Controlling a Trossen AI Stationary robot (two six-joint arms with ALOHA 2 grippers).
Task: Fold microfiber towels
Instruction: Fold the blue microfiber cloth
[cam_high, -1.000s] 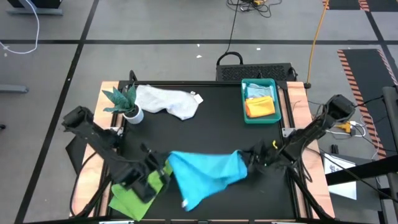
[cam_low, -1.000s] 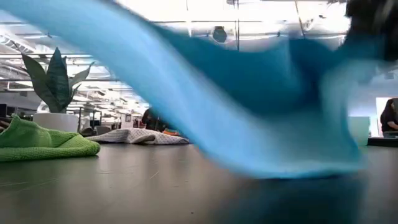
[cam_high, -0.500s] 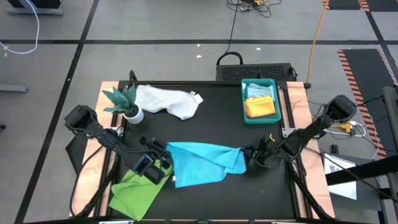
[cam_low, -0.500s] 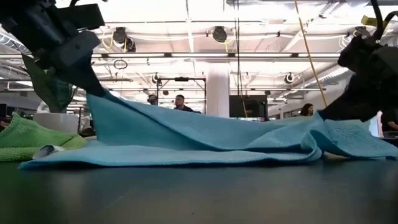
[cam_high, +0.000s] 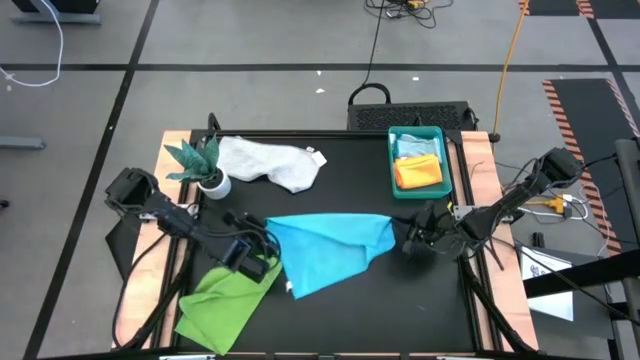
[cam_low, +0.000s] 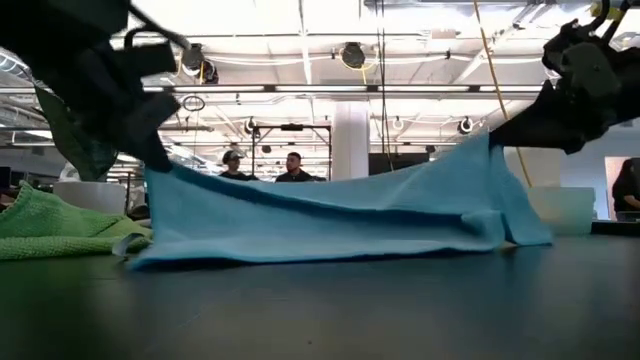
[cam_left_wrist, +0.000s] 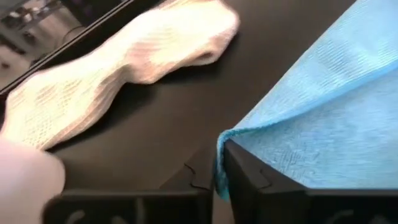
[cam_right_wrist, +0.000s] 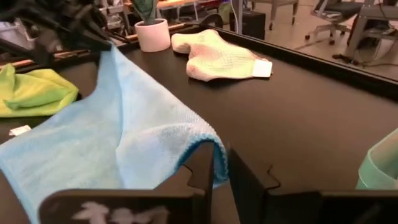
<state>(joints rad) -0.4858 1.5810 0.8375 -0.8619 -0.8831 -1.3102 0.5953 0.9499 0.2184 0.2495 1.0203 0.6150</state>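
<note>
The turquoise towel (cam_high: 325, 250) lies spread near the middle of the black surface (cam_high: 350, 170), towards the front edge, with its two rear corners lifted and the cloth sagging between them to the surface (the low view shows this plainly).

The left tool (cam_high: 262, 243) stands at the towel's left rear corner; in the left wrist view the cloth edge sits pinched between the two dark fingers (cam_left_wrist: 249, 171), so this tool is clenched on the turquoise towel. The right tool (cam_high: 410, 240) stands at the towel's right rear corner, near the right edge of the surface; the right wrist view shows a fold of the cloth caught in the narrow gap between its fingers (cam_right_wrist: 249, 174), so it also grasps the towel.

The green towel (cam_high: 222, 308) lies crumpled at the front left corner, just beside the turquoise one. The white towel (cam_high: 272, 162) lies bunched near the rear edge, beside a small plant (cam_high: 200, 165) at the rear left. A teal tray (cam_high: 393, 160) at the rear right corner holds a pale blue towel (cam_high: 416, 145) and an orange towel (cam_high: 420, 173).
</note>
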